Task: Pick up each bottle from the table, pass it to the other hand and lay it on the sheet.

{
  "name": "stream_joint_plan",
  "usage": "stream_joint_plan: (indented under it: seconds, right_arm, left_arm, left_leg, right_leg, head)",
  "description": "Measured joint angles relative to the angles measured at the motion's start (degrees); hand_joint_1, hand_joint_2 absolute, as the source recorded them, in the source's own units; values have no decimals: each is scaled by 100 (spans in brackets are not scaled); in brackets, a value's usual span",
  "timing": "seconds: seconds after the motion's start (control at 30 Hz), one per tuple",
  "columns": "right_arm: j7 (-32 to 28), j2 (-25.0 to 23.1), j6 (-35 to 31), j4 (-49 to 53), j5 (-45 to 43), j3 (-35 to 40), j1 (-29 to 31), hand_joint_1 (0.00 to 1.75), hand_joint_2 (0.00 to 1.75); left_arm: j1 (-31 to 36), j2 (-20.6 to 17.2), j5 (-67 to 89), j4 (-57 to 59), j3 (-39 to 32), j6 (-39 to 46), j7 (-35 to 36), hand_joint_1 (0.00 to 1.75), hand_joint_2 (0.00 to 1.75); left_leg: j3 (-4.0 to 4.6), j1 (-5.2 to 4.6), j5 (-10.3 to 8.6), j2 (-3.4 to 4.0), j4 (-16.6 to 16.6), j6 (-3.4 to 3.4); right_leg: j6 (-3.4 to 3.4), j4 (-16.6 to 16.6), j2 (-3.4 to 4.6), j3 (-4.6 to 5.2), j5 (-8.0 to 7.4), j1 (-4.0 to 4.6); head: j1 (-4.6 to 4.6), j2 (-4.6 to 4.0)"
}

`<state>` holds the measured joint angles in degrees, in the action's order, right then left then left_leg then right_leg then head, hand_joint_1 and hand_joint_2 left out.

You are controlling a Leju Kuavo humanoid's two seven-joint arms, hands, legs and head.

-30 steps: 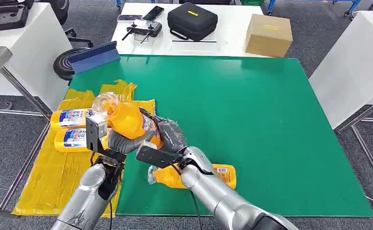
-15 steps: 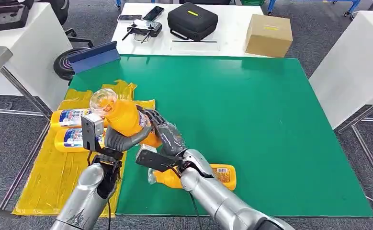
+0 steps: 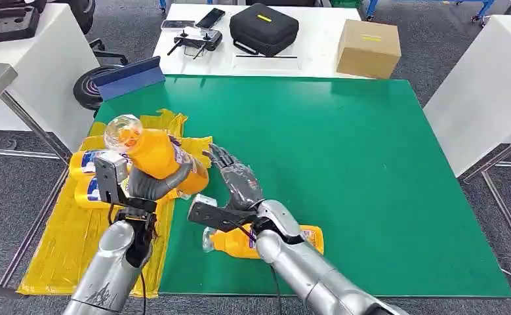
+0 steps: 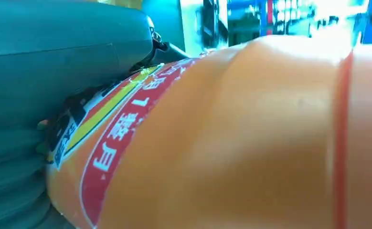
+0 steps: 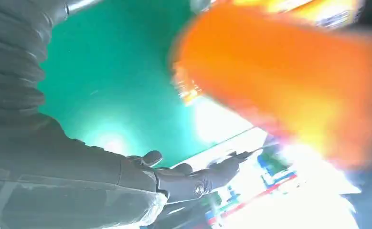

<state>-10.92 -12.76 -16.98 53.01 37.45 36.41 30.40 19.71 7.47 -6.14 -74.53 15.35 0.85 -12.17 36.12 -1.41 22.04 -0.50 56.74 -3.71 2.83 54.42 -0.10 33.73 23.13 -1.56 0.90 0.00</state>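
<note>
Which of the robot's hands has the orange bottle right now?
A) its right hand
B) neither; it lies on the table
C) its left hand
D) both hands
C: the left hand grips the raised orange bottle, while the right hand is open beside it, apart from it.

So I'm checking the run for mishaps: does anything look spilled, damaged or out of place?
Nothing stands out. The left robot hand holds an orange bottle above the yellow sheet, two bottles lie on it, and one bottle waits on the green table. No spill shows.

Two bottles (image 3: pixel 88 174) lie on the sheet (image 3: pixel 62 243) left of the table (image 3: pixel 344 164); another bottle (image 3: pixel 265 239) lies on the table.
</note>
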Motion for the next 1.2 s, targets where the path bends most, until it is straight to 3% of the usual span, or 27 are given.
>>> stream_joint_plan:
  seconds: [0.4,0.67,1.2]
  right_arm:
    - [712,959,-7,2155,1377,-413,-850,0,175]
    - [618,1409,-175,3334,1947,-693,-1619,0,175]
    - [548,1571,-179,3680,1934,-640,-1788,0,175]
  left_arm:
    - [-205,-57,923,-446,-728,824,-177,175,175]
    - [-180,-271,4272,-656,-966,3085,-343,175,175]
    - [603,-577,7079,241,-1008,3458,711,175,175]
  left_leg:
    - [9,0,1,-1,0,1]
    - [9,1,2,0,0,2]
    - [10,8,-7,2,0,12]
  right_leg:
    - [0,-1,-1,7,0,0]
    - [0,-1,0,8,1,5]
    - [-5,-1,0,11,-4,9]
  head:
    - [0,0]
    - [0,0]
    - [0,0]
